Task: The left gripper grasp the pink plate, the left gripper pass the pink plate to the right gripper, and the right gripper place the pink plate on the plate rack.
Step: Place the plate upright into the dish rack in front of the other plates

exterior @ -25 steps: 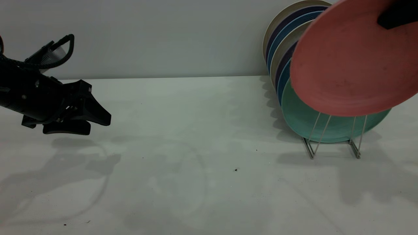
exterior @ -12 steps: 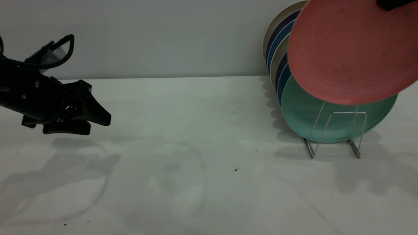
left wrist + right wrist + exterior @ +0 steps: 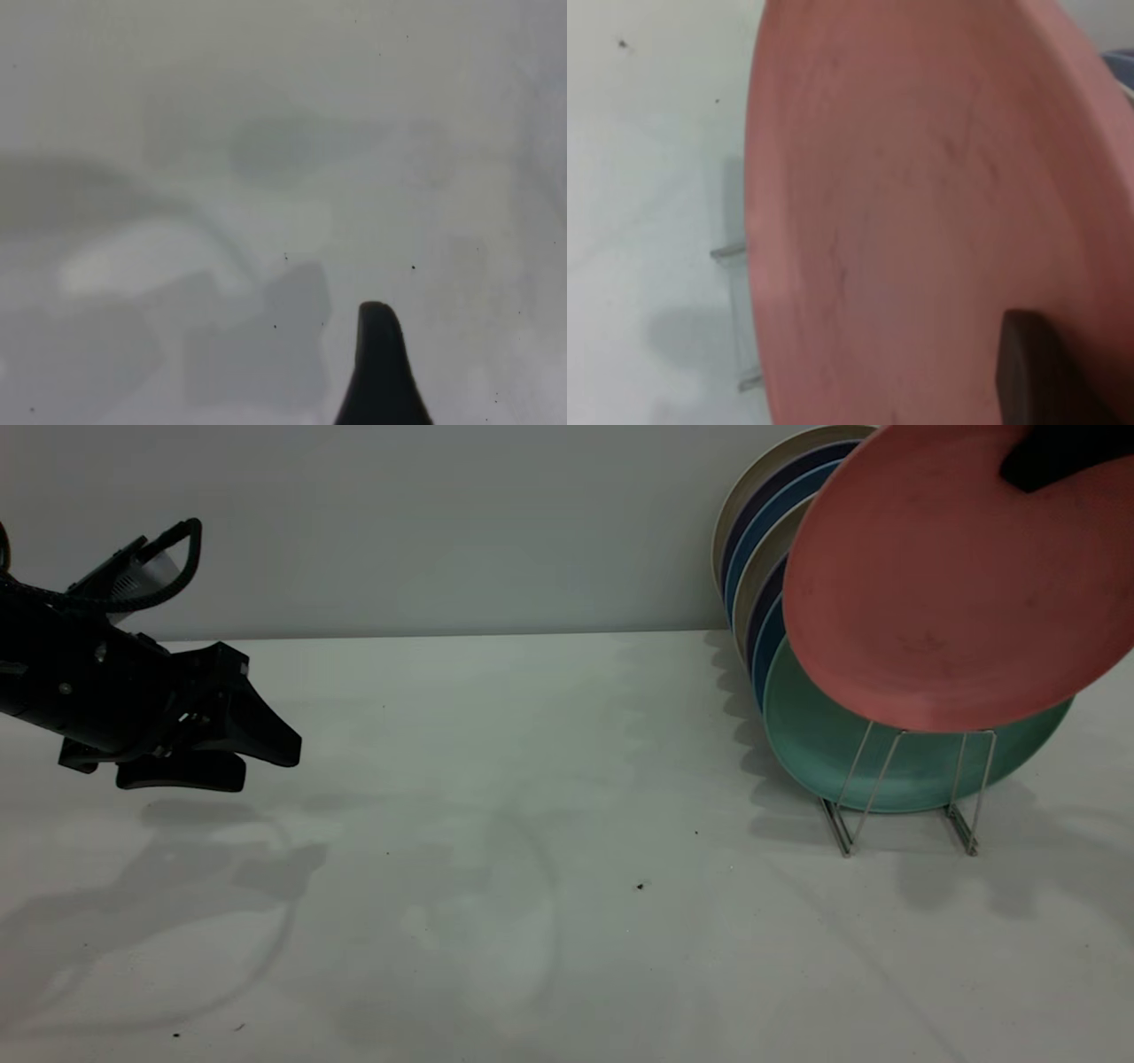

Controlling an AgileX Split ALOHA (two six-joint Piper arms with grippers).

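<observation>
The pink plate [image 3: 948,584] hangs tilted in the air at the far right, just above the plate rack [image 3: 904,793] and in front of a mint-green plate [image 3: 824,744]. Its lower edge is level with the top of the rack's front wire loop. My right gripper [image 3: 1032,467] is shut on the plate's upper rim. In the right wrist view the plate [image 3: 904,195] fills the picture, with one dark finger [image 3: 1028,372] pressed on it. My left gripper [image 3: 270,769] hovers low over the table at the far left, open and empty. One of its fingers [image 3: 379,372] shows in the left wrist view.
Several plates, cream and blue [image 3: 753,558], stand in the rack behind the mint-green one, close to the grey back wall. The rack's wires [image 3: 731,251] show beside the pink plate in the right wrist view. The white table [image 3: 532,824] has small dark specks.
The pink plate rose in my right gripper, then came back down a little toward the rack's front loop. The left arm has not moved.
</observation>
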